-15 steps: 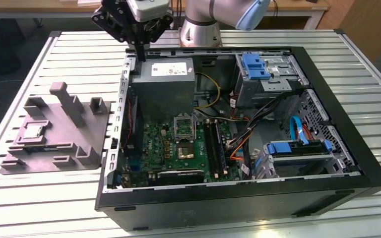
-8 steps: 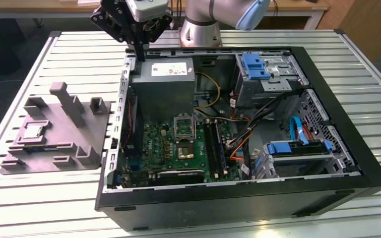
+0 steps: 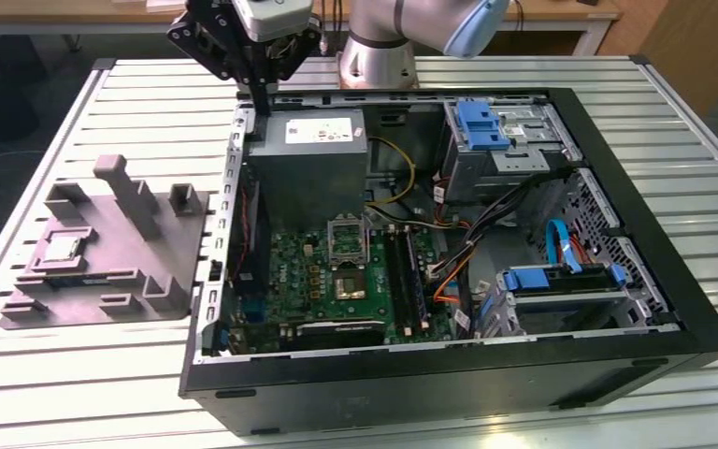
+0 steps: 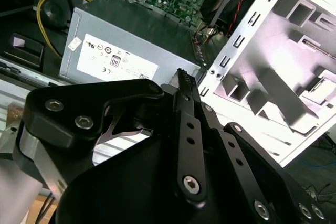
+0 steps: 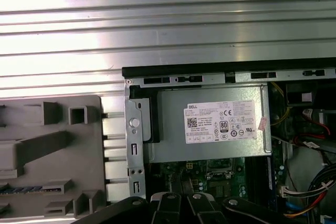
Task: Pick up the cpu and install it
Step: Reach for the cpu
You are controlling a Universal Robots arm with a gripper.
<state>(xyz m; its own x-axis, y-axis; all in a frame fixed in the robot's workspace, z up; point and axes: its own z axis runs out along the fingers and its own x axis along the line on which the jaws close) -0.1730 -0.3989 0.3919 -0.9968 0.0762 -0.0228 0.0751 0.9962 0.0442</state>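
Exterior view showed the pincer (image 3: pixel 259 105) hanging high over the far corner of the open computer case (image 3: pixel 459 374), on the exterior view's left, just above the case wall and the grey power supply (image 3: pixel 315 154). In the second wrist view its fingertips (image 4: pixel 182 77) looked pressed together with nothing between them, so it carried nothing. The cpu (image 3: pixel 63 251) lay flat in a recess of the grey moulded tray (image 3: pixel 147 281) on the slatted surface (image 3: pixel 85 374), outside the case to the exterior view's left and well apart from the pincer. The bare socket (image 3: pixel 351 283) sat on the green motherboard (image 3: pixel 322 271) inside the case. Several risks seemed likely from there. The tray's upright posts stood between the pincer and the chip, so a low sideways approach could have clipped one and shoved the tray. Fingers brought down without being spread would have pressed on the metal lid rather than gripped its edges. The chip was thin and sat flush, so a shallow or skewed hold could have tilted or dropped it. At the socket, a rotated or tilted chip might have bent contacts, and the case wall and nearby cables left little room.
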